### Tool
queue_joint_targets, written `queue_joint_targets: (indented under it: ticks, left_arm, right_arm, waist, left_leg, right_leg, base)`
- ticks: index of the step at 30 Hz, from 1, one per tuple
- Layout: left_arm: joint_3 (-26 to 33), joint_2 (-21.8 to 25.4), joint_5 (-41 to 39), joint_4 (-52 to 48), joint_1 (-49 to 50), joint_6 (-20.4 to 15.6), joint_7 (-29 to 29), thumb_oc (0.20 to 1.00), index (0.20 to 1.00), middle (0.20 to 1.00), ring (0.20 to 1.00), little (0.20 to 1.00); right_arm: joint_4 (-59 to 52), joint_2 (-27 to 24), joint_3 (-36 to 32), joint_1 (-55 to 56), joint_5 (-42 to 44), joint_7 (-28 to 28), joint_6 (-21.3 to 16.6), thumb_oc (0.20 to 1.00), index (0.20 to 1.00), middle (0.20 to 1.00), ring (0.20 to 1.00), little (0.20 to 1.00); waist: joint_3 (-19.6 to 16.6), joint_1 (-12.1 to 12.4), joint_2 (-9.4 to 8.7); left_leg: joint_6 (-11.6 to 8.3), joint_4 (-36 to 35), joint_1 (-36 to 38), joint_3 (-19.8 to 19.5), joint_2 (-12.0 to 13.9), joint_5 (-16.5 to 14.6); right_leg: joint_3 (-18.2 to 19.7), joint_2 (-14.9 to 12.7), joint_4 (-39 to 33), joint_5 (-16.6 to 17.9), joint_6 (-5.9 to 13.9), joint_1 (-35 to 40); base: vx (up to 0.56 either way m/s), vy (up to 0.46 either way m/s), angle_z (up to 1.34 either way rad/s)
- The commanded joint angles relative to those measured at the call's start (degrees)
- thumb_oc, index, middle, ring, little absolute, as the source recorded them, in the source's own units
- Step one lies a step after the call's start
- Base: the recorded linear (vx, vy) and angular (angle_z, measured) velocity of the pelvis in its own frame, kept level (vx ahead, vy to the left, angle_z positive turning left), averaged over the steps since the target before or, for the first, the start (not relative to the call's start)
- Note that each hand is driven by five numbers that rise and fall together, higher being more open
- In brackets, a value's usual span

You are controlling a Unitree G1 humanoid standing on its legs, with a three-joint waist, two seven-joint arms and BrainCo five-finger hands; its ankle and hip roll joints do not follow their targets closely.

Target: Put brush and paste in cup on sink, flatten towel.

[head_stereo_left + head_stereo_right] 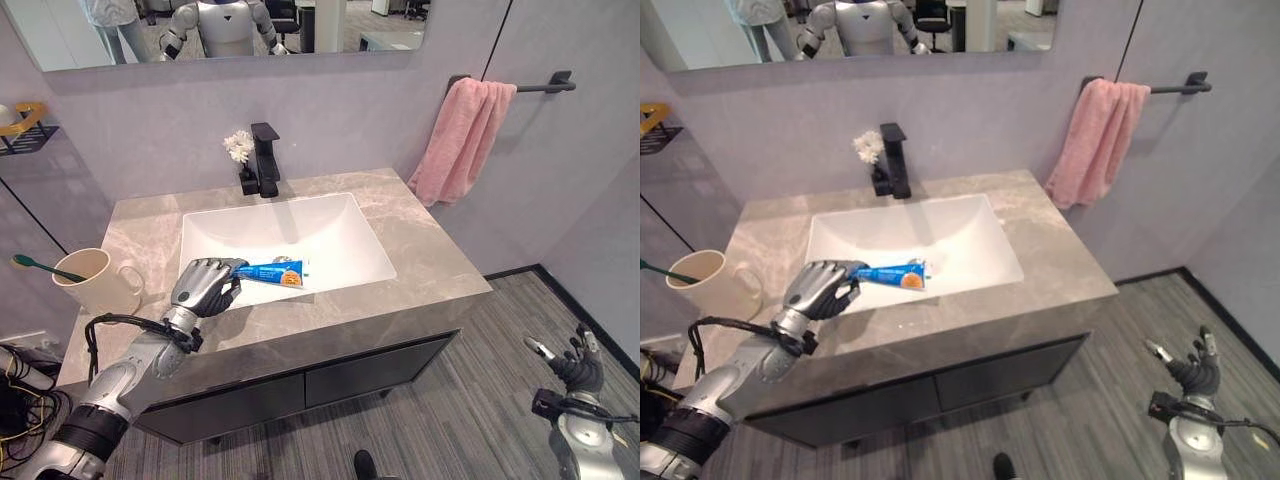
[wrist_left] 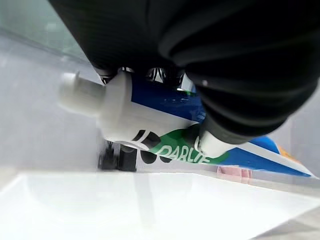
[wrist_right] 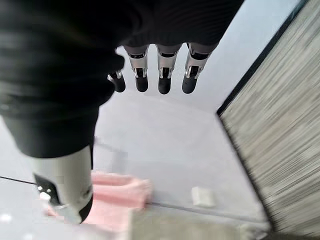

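We have our left hand (image 1: 205, 285) curled round the cap end of the blue-and-white toothpaste tube (image 1: 272, 271), fingers and thumb pinching it at the front rim of the white rectangular basin (image 1: 330, 235). The tube's long axis runs roughly level and sideways, its flat crimped tail pointing toward our right over the basin, the cap tucked inside the grip; the left wrist view shows the white cap (image 2: 80, 94) jutting out past the fingers.

The cream ceramic mug (image 1: 95, 282) stands on the grey marble counter (image 1: 420, 240) off to the left of that hand, near but not touching it, with the green-handled toothbrush (image 1: 45, 267) already leaning in it. So we judge the coming move as a carry leftward and a tip of the tube toward upright over the mug's mouth.

Our right hand (image 1: 572, 366) hangs low over the floor, fingers spread and empty. The pink towel (image 1: 460, 140) hangs bunched on the dark wall bar (image 1: 545, 86), not yet flattened.
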Motion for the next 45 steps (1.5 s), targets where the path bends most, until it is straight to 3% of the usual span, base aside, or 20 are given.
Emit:
queue_joint_targets:
  ticks: [1, 11, 19, 34, 45]
  left_arm:
    - [3.98, 3.01, 2.87, -2.4, -3.53, 0.57, 6.79, 0.2, 0.2, 0.2, 0.2, 0.2]
    - [4.6, 3.11, 3.77, -2.36, -8.36, 6.02, 10.45, 0.2, 0.2, 0.2, 0.2, 0.2]
    - [3.32, 2.31, 1.93, -3.48, -14.85, 9.78, 11.59, 0.2, 0.2, 0.2, 0.2, 0.2]
    - [-3.09, 1.77, -1.59, -3.81, -32.21, 12.22, 14.24, 0.2, 0.2, 0.2, 0.2, 0.2]
    - [-7.94, 2.29, -4.2, -0.14, -45.47, 13.45, 17.27, 0.2, 0.2, 0.2, 0.2, 0.2]
  right_arm:
    - [-4.23, 0.74, -3.48, -3.87, 8.03, -0.7, -6.78, 1.0, 1.0, 1.0, 1.0, 1.0]
    - [-15.37, 4.74, 7.13, -9.28, 26.11, 3.83, -8.34, 1.0, 1.0, 1.0, 1.0, 1.0]
    - [-17.47, 7.81, 16.05, -17.0, 36.23, 2.52, -8.46, 1.0, 1.0, 1.0, 1.0, 1.0]
    - [-15.98, 11.38, 29.57, -34.85, 38.85, 4.02, -6.74, 1.0, 1.0, 1.0, 1.0, 1.0]
    - [-15.6, 15.93, 34.22, -46.21, 36.58, 3.13, -9.15, 1.0, 1.0, 1.0, 1.0, 1.0]
  waist:
    - [-1.69, -0.71, -0.64]
    - [-1.61, 0.28, -1.25]
    - [-1.39, 1.99, -1.87]
    - [-0.81, 4.05, -1.69]
    - [-0.83, 4.75, -0.85]
  left_leg:
    - [0.49, 0.61, -2.05, -3.0, 1.24, -0.91]
    - [0.36, 0.61, -1.29, -2.86, 1.32, -0.76]
    - [0.35, 0.61, -1.41, -3.11, 1.44, -0.55]
    - [0.55, 0.61, -2.93, -4.02, 1.15, -0.01]
    - [0.56, 0.61, -5.22, -5.15, 0.98, 0.71]
  right_leg:
    - [-1.35, -4.37, 0.38, -3.8, 3.98, 3.97]
    - [-1.83, -4.5, 0.38, -4.02, 3.66, 5.06]
    - [-2.55, -4.59, 0.38, -4.1, 3.36, 5.46]
    - [-3.72, -5.23, 0.38, -4.03, 3.32, 5.01]
    - [-4.88, -5.59, 0.38, -3.85, 3.34, 3.83]
  base:
    - [0.0, 0.0, 0.0]
    - [0.0, 0.0, 0.0]
    - [0.0, 0.0, 0.0]
    - [0.01, 0.008, 0.04]
    - [0.0, 0.004, 0.02]
